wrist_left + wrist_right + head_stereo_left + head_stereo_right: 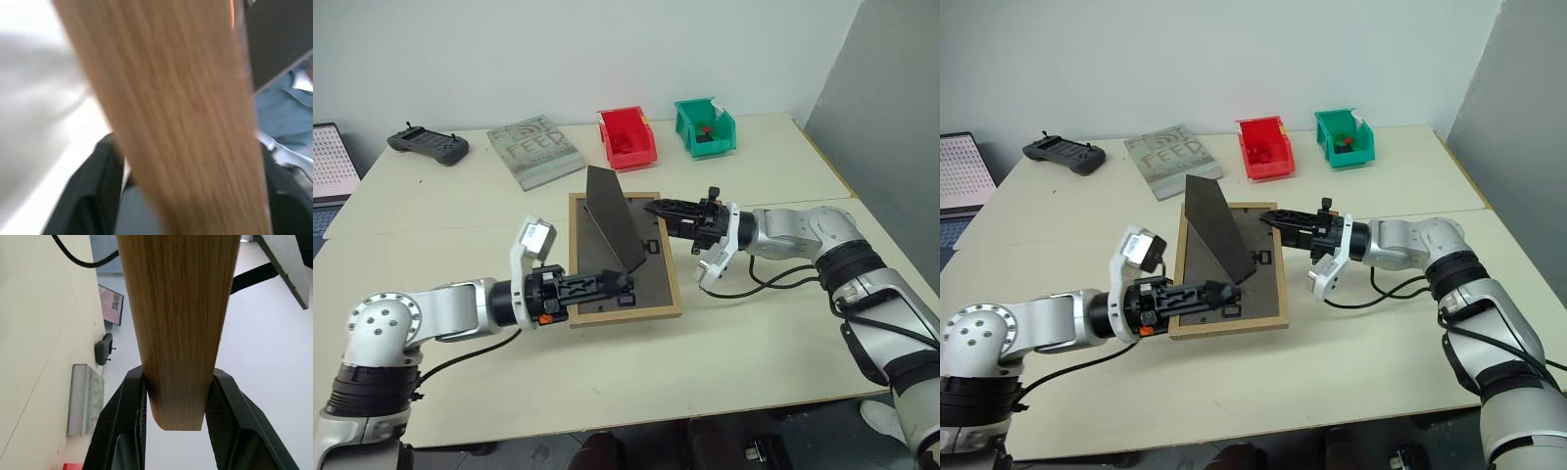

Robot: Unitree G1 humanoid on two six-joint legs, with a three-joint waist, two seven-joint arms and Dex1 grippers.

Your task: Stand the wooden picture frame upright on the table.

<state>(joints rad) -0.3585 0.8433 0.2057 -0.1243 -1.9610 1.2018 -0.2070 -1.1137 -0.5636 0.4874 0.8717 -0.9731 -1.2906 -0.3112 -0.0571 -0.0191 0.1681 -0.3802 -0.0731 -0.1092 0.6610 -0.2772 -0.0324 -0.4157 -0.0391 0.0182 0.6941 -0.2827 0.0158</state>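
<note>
The picture frame (623, 257) is held up above the middle of the surface (773, 343), its dark stand flap raised and its long axis running away from the robot. The right pincer (655, 207) grasps the far right edge, wood pressed between both fingers. The left pincer (619, 284) reaches in over the near left edge, released, its fingers either side of the wood. Both sit at the frame; tipping it up likely hinges on the right grip.

Bright, even light; left wrist view heavily blurred
</note>
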